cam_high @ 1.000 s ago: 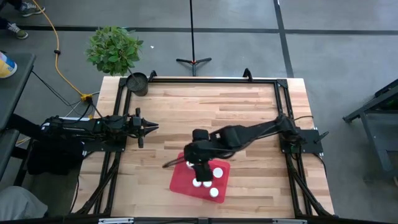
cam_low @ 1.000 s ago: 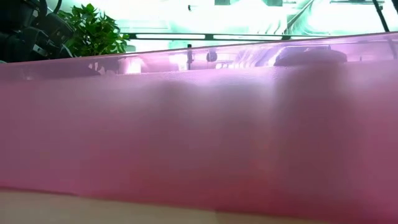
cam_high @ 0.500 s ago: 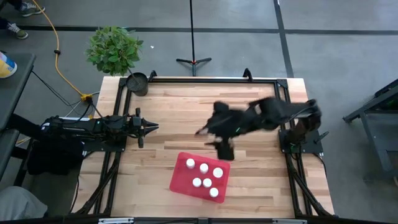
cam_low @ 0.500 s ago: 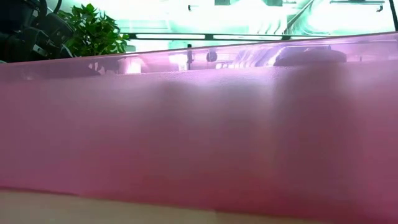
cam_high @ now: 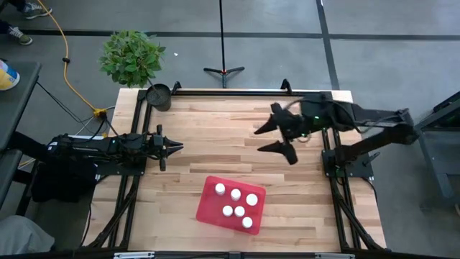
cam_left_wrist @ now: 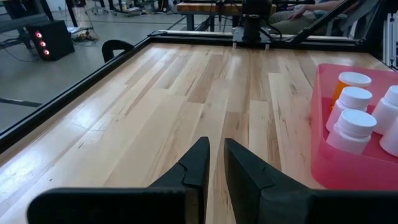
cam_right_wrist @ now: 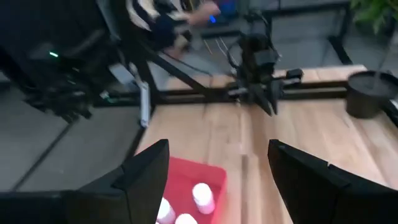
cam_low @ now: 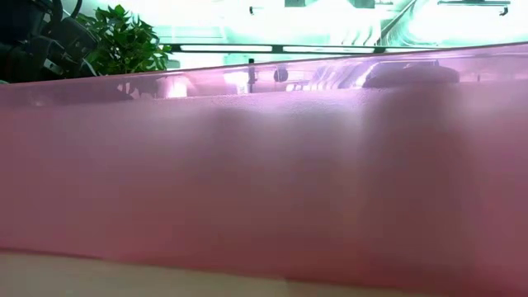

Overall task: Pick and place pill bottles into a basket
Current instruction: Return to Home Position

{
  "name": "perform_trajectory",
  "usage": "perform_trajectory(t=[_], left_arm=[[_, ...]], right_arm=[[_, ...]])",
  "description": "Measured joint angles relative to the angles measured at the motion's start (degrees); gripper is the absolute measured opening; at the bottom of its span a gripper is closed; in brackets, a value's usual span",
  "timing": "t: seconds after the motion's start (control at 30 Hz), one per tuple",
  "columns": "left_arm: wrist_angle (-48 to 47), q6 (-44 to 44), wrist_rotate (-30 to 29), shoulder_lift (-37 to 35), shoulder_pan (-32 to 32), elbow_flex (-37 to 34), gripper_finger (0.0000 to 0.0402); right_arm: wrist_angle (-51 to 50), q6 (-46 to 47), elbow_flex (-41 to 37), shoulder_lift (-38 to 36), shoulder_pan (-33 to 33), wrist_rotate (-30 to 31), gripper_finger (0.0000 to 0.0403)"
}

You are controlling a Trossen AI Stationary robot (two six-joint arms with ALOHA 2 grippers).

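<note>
All six small white-capped cylindrical pill bottles (cam_high: pixel 236 194) are standing upright inside the flat bright-red rectangular plastic tray (cam_high: pixel 207 207), clustered toward its middle, and the orange-amber one is showing among them in the left wrist view. With nothing lying loose on the pale wooden plank table (cam_high: pixel 215 122) around the tray, the placing is looking complete. The right arm's dark two-finger gripper (cam_high: pixel 258 140) is hanging beyond the tray's far side, well apart from it, fingers spread wide and carrying nothing. That is fitting for an arm with no bottle left to fetch and a rest pose to reach. The left arm's dark gripper (cam_high: pixel 178 147) is waiting well off the tray's left side, fingers drawn almost together, likely parked there to leave the tray clear. The tray's red wall is filling the low view.
</note>
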Motion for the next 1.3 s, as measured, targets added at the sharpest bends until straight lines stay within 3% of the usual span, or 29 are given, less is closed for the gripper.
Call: perform_trajectory(t=[0.23,0.4,0.6,0.73,1.07,1.3], left_arm=[[0.00,0.00,0.00,0.00,0.01,0.00,0.0083],[0.00,0.00,0.00,0.02,0.01,0.00,0.0083],[0.01,0.00,0.00,0.00,-0.01,0.00,0.0083],[0.00,0.00,0.00,0.00,-0.01,0.00,0.0083],[0.01,0.00,0.00,0.01,0.00,0.00,0.0083],[0.01,0.00,0.00,0.01,-0.01,0.00,0.0083]], right_arm=[[23.44,2.96,-27.60,-15.69,-4.96,-3.19,0.0264],[35.81,3.21,-41.98,-23.88,-7.20,-4.48,0.0264],[50.34,11.48,-55.88,-30.22,-8.60,-12.44,0.0264],[56.56,16.59,-61.78,-32.90,-7.80,-13.52,0.0264],[59.15,18.30,-70.22,-37.37,-2.62,-13.12,0.0264],[62.93,21.41,-76.54,-45.31,-2.49,-12.42,0.0264]])
